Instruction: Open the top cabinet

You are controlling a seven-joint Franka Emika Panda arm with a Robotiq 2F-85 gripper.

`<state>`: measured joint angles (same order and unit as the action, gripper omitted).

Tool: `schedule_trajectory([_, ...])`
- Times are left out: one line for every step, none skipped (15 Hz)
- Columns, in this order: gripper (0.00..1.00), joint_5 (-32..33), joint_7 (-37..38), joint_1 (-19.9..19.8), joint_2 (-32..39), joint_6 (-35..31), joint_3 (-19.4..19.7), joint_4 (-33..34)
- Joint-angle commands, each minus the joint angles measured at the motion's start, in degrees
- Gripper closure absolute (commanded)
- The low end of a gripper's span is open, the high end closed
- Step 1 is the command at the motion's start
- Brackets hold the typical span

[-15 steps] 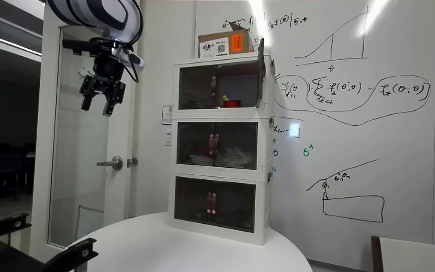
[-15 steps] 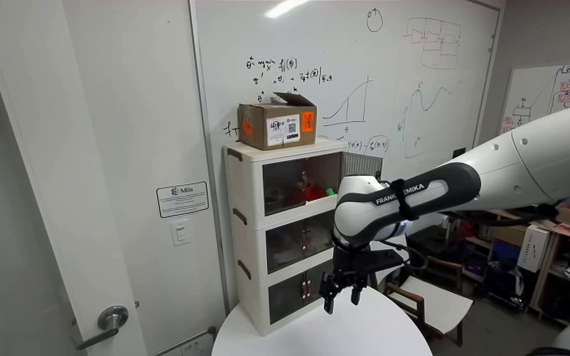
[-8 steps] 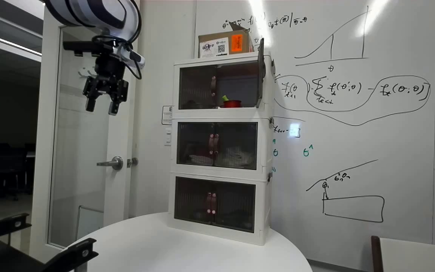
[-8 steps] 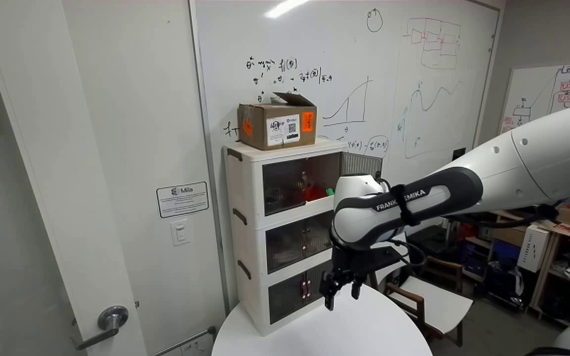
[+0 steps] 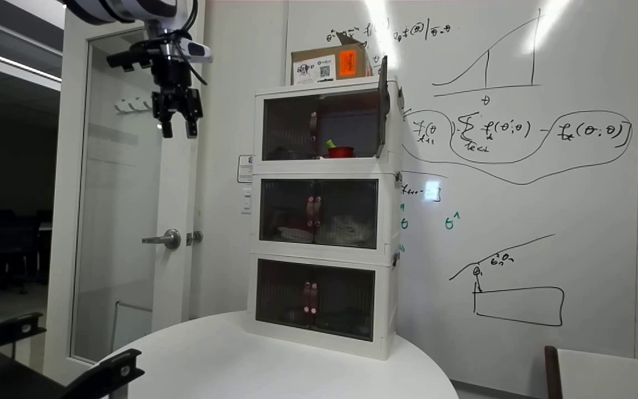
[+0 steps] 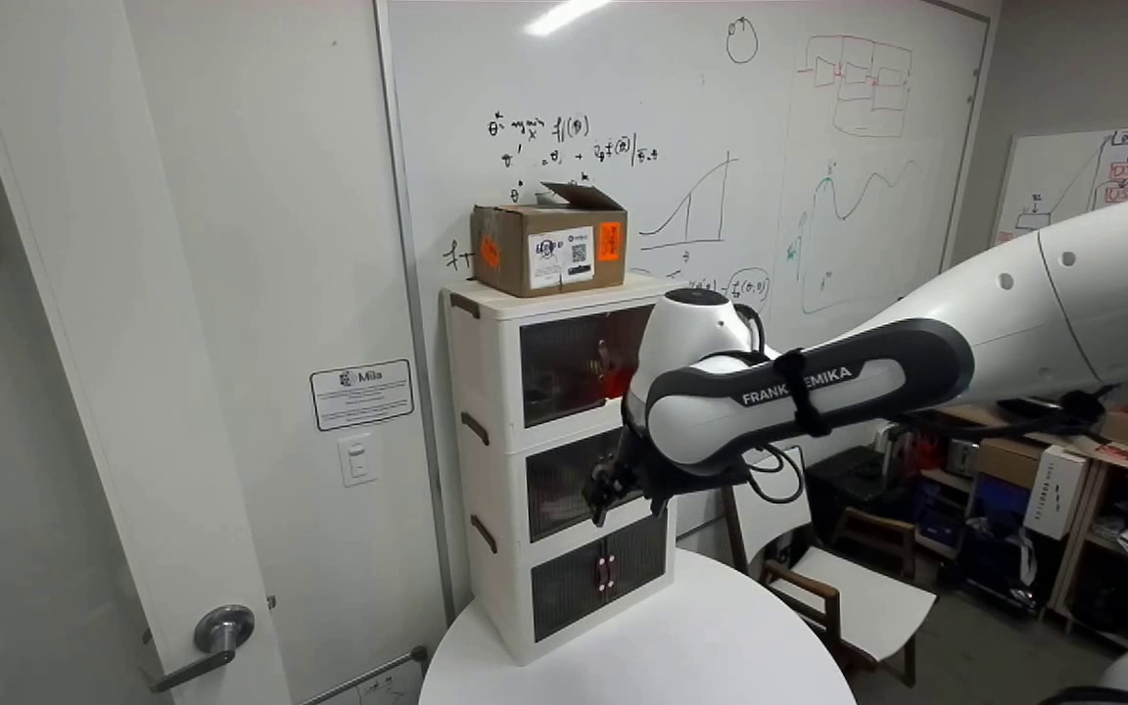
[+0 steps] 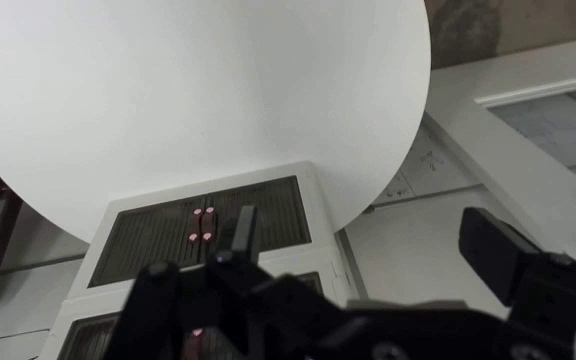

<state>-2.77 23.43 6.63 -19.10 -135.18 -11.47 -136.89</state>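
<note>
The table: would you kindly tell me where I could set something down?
The table looks bare between the bottom cabinet and the rounded edge in front. Beside that cabinet, only narrow wedges show. It is crowded up top, where a box sits on the top cabinet.

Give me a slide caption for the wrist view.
Gripper open and empty, with the round white table and the bottom cabinet's closed doors beyond.

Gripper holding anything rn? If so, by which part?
Nothing held. The gripper is open, and the wrist view shows its fingers spread apart with no object gripped between them.
</note>
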Motion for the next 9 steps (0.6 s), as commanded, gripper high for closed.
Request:
schedule_trajectory([0.00, 2.10, 4.95, -3.49, -4.62, -6.38, -0.15, -2.39])
schedule_trajectory([0.00, 3.00, 4.57, -4.77, -6.60, -8.99, 0.32, -4.40])
schedule_trajectory([0.00, 4.15, 4.29, -6.18, -8.09, -11.58, 0.53, -5.95])
schedule_trajectory([0.00, 5.26, 2.06, -7.66, -10.63, -14.53, 1.69, -8.91])
schedule_trajectory([0.00, 6.11, 0.44, -9.26, -12.92, -17.39, 3.02, -11.48])
schedule_trajectory([0.00, 3.62, 1.66, -7.53, -7.11, -12.34, 1.21, -5.22])
schedule_trajectory([0.00, 4.17, 0.83, -8.87, -8.83, -14.32, 1.92, -7.22])
schedule_trajectory([0.00, 4.32, 0.17, -9.62, -10.18, -15.27, 2.42, -8.70])
schedule_trajectory([0.00, 4.31, -0.22, -9.91, -11.18, -15.59, 2.70, -9.64])
